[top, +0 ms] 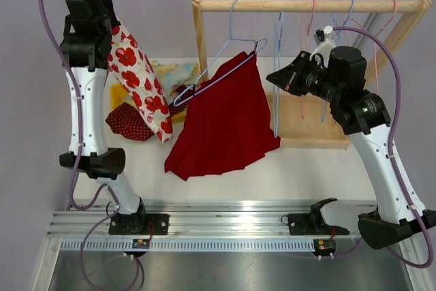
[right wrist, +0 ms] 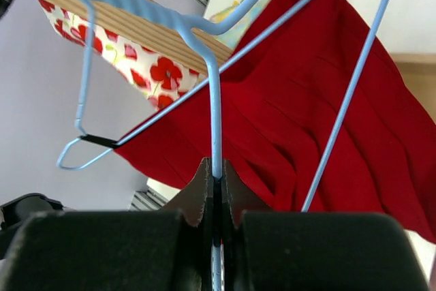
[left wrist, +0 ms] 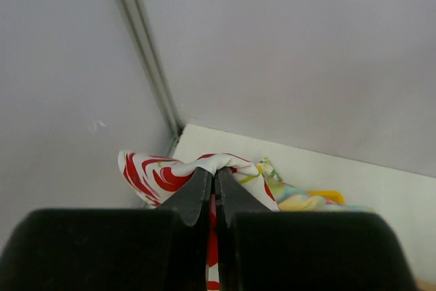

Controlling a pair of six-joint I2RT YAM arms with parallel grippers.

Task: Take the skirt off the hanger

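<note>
A red pleated skirt point(top: 225, 120) hangs from a tilted light-blue hanger point(top: 204, 85) on the wooden rail. The skirt's waist lies along its bottom bar, from the right end most of the way to the left end. The skirt also fills the right wrist view point(right wrist: 306, 100). My right gripper point(top: 276, 76) point(right wrist: 215, 165) is shut on the wire of a second blue hanger point(top: 278, 46) point(right wrist: 215, 114) just right of the skirt. My left gripper point(top: 114, 26) point(left wrist: 212, 172) is raised at the far left. It is shut on a white skirt with red poppies point(top: 139, 80) point(left wrist: 157, 172) that dangles below it.
The wooden rack point(top: 306, 5) carries further pink and blue hangers point(top: 313, 18), and its base board point(top: 306, 127) lies under my right arm. A dark red dotted cloth point(top: 129, 120) and a yellow patterned cloth point(top: 174, 73) lie on the table at the left.
</note>
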